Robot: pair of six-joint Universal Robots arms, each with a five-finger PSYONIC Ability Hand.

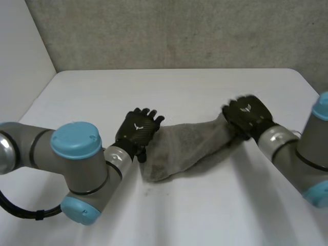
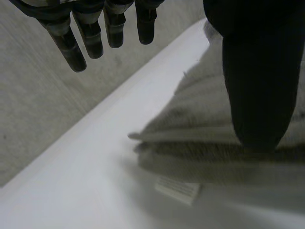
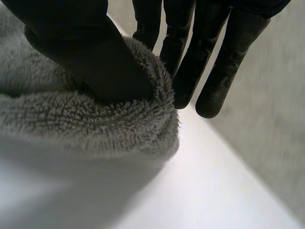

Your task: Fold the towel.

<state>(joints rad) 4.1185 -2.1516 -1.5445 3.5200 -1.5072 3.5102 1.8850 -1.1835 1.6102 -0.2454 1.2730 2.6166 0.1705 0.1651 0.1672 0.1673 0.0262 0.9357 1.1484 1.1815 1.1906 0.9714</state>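
A grey towel [image 1: 184, 146] lies bunched in a long strip across the middle of the white table [image 1: 179, 87]. My left hand [image 1: 137, 130] rests open at the towel's left end. In the left wrist view its thumb [image 2: 257, 86] lies on the towel [image 2: 200, 148] while its straight fingers [image 2: 90, 33] hang above the table. A white label [image 2: 177, 189] sticks out from the towel's edge there. My right hand [image 1: 248, 115] is at the towel's right end. In the right wrist view its thumb [image 3: 90, 52] and fingers pinch a rolled fold of the towel [image 3: 71, 119].
A grey wall [image 1: 169, 31] runs along the table's far edge, and a pale wall stands at the left. Bare table lies in front of and behind the towel. My left arm's elbow [image 1: 77, 169] sits low at the front left.
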